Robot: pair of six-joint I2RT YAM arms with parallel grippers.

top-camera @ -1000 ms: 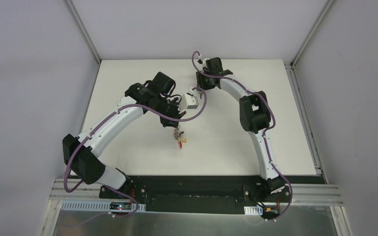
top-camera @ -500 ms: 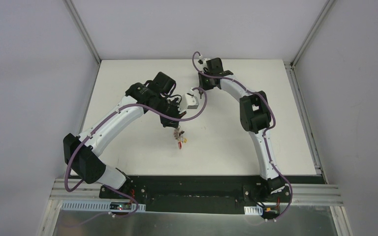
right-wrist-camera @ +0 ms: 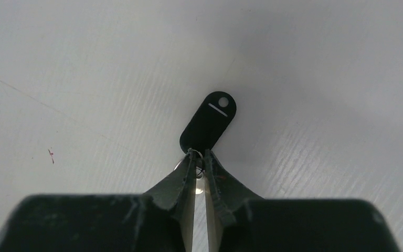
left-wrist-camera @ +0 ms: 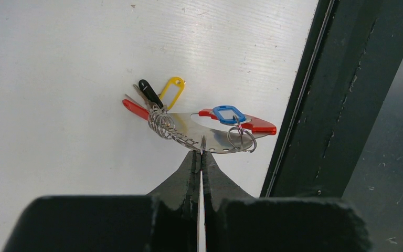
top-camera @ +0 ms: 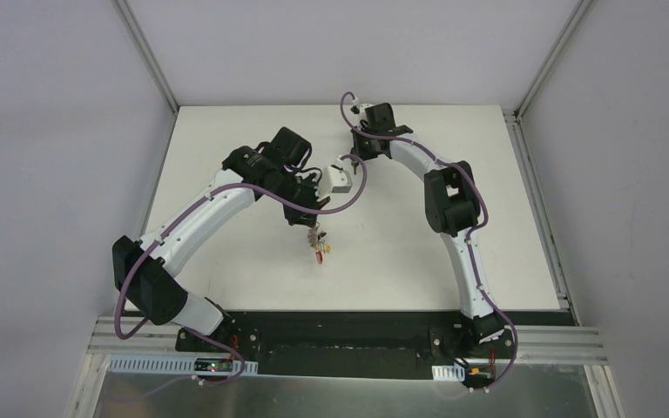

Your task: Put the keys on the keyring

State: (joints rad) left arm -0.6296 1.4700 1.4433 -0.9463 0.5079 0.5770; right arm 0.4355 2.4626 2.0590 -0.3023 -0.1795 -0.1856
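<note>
Silver with a red arc, the keyring (left-wrist-camera: 210, 132) sits where it did half a second ago; neither arm has visibly shifted. The left tool (left-wrist-camera: 200, 153) is clamped on its lower edge, over the middle of the white surface (left-wrist-camera: 57, 63). Black, yellow and red keys (left-wrist-camera: 155, 100) cluster on coiled rings (left-wrist-camera: 162, 126) at one end, with a blue key (left-wrist-camera: 230, 113) nearer the other. The right tool (right-wrist-camera: 199, 157) pinches the ring of a separate black key (right-wrist-camera: 208, 122).

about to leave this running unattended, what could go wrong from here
1. The left gripper pinches only the thin edge of the keyring. A push while threading could twist it or slip it out.
2. The right gripper holds the black tag by its small ring, hiding most of it, so little ring may be free to hook on.
</note>
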